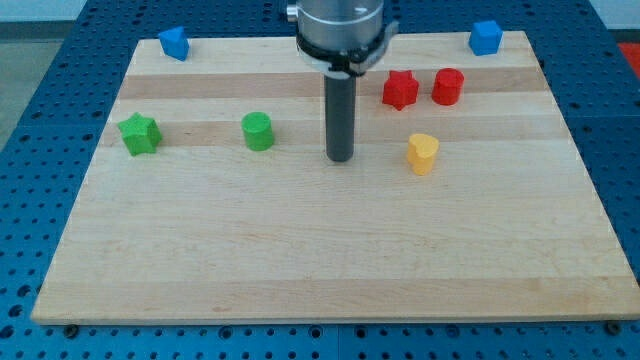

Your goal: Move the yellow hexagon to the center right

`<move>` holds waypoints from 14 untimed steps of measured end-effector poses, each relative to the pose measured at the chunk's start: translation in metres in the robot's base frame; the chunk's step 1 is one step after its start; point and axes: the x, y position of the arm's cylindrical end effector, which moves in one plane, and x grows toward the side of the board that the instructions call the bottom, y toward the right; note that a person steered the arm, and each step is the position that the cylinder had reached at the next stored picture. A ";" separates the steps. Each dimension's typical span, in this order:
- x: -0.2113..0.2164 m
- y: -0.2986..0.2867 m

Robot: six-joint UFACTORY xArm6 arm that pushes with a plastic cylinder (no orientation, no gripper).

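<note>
Nearby, my tip [340, 158] between green cylinder [258, 131] and yellow block [423, 153].

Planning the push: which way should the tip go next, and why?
Probably slide my tip toward the view's right into the yellow block. The tip sits just to the block's left, not touching, so a rightward push should carry it along the wooden board toward center right.

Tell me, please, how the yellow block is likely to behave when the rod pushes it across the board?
The yellow block looks squat and flat-based, so it should slide, not tip. The wooden board looks smooth, so little drag. My tip sits left of it; an off-centre push may spin it.
</note>
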 end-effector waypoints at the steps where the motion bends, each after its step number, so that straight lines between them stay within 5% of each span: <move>1: 0.021 0.029; 3: -0.046 0.044; 5: -0.031 0.029; 7: 0.029 0.066; 10: -0.017 0.087; 14: -0.017 0.154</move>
